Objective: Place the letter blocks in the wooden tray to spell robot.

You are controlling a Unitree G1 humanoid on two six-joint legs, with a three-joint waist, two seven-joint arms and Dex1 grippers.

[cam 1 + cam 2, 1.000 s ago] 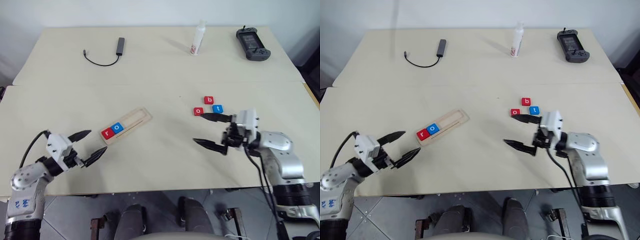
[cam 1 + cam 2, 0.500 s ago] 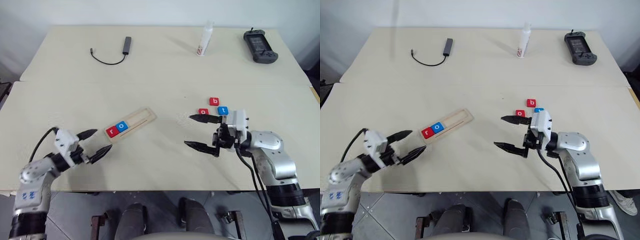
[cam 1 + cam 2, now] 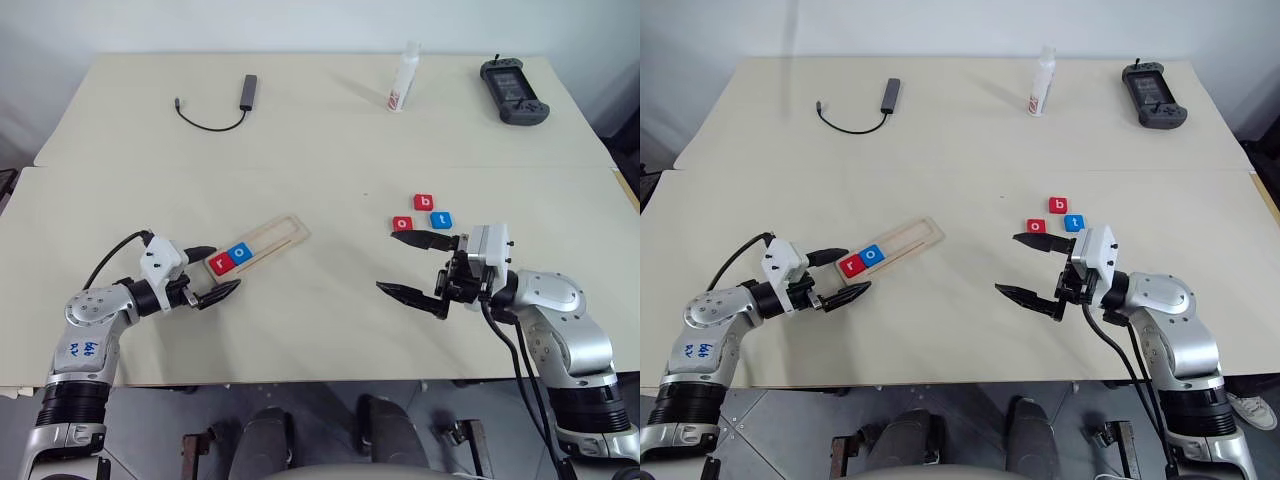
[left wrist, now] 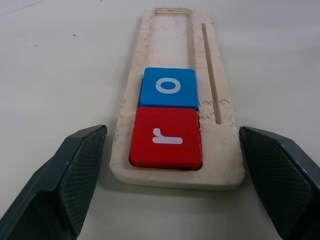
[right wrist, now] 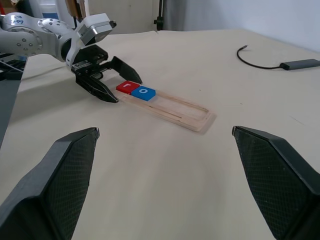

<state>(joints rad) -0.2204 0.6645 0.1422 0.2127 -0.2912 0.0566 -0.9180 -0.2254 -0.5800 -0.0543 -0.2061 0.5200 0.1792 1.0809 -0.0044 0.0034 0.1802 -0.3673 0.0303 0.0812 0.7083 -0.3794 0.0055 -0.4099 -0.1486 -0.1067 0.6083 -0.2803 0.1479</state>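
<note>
My wooden tray (image 3: 255, 245) lies left of centre, holding a red block "r" (image 3: 220, 264) and a blue "o" (image 3: 240, 253) at its near end. My left gripper (image 3: 212, 273) straddles that end, spread wide. Right of centre, loose blocks read "b" (image 3: 424, 201), "o" (image 3: 402, 223), "t" (image 3: 442, 219); my right gripper (image 3: 412, 265) gapes just beside them. Bare table (image 3: 320, 320) lies between.

Lab-like room: bare tables (image 3: 320, 330), white walls

along the far edge of the pale worktop (image 3: 320, 130) lie a dark adapter with cable (image 3: 238, 97), a white bottle (image 3: 400, 80) and a black handheld console (image 3: 513, 89).
</note>
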